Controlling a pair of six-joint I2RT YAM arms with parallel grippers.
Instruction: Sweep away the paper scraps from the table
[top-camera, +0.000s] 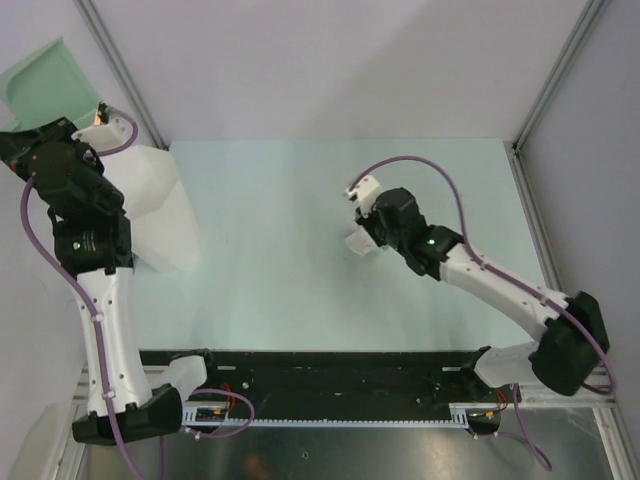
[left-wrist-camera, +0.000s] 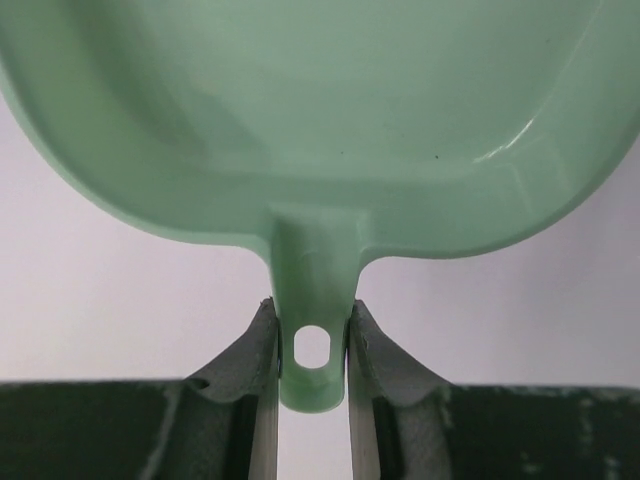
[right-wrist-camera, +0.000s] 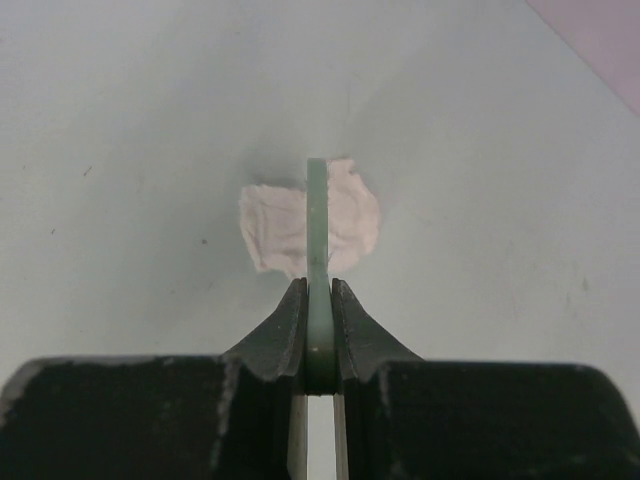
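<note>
My left gripper (top-camera: 68, 128) (left-wrist-camera: 313, 335) is shut on the handle of a green dustpan (top-camera: 42, 88) (left-wrist-camera: 320, 120). It holds the pan raised at the far left, off the table's (top-camera: 280, 270) edge. My right gripper (top-camera: 366, 230) (right-wrist-camera: 318, 300) is shut on a thin green tool handle (right-wrist-camera: 317, 230), seen edge-on, low over the table's middle right. A white wrinkled patch (right-wrist-camera: 275, 228) (top-camera: 357, 243) sits at the tool's tip on the table. I cannot tell whether it is a paper scrap or the tool's bristle head. No other paper scraps show on the table.
A tall translucent white bin (top-camera: 165, 210) stands at the table's left edge, just below and right of the raised dustpan. Grey walls with metal frame posts (top-camera: 545, 100) close the back and sides. A black strip (top-camera: 330, 370) runs along the front.
</note>
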